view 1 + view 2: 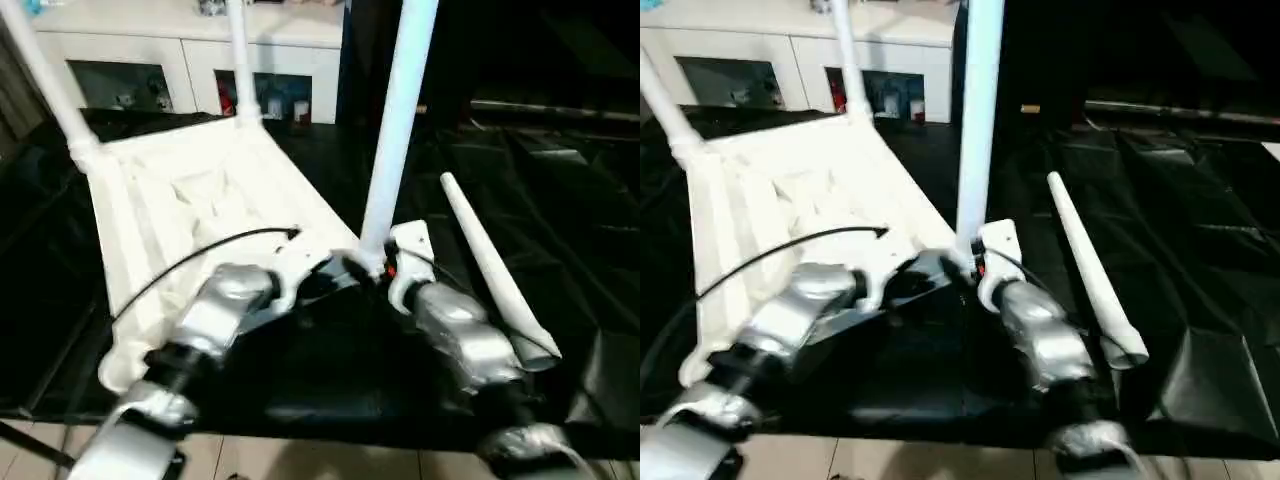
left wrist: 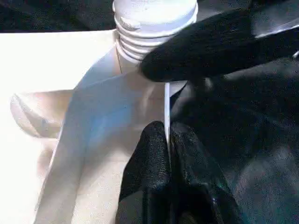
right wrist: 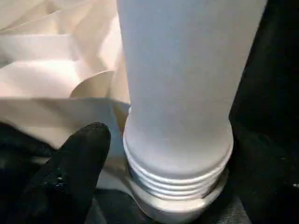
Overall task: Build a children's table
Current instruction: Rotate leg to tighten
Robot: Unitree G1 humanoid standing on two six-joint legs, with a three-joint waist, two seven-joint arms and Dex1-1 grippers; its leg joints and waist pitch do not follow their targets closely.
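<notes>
The white table top (image 1: 200, 200) lies upside down on the black mat. Two legs stand in its far corners (image 1: 50, 80) (image 1: 240, 60). A third leg (image 1: 400, 120) stands upright at the near right corner, its threaded end (image 3: 175, 177) sitting in the round socket with several threads showing. My right gripper (image 1: 375, 268) is at the base of this leg. My left gripper (image 2: 167, 140) is shut on the thin rim of the top, right beside that socket. The fourth leg (image 1: 490, 270) lies loose on the mat to the right.
A white cabinet (image 1: 180, 50) with glass-front shelves stands behind the table top. The black mat (image 1: 560, 200) is wrinkled and ends near my body, where pale floor (image 1: 300, 460) shows. A black cable (image 1: 200, 255) arcs over the top from my left arm.
</notes>
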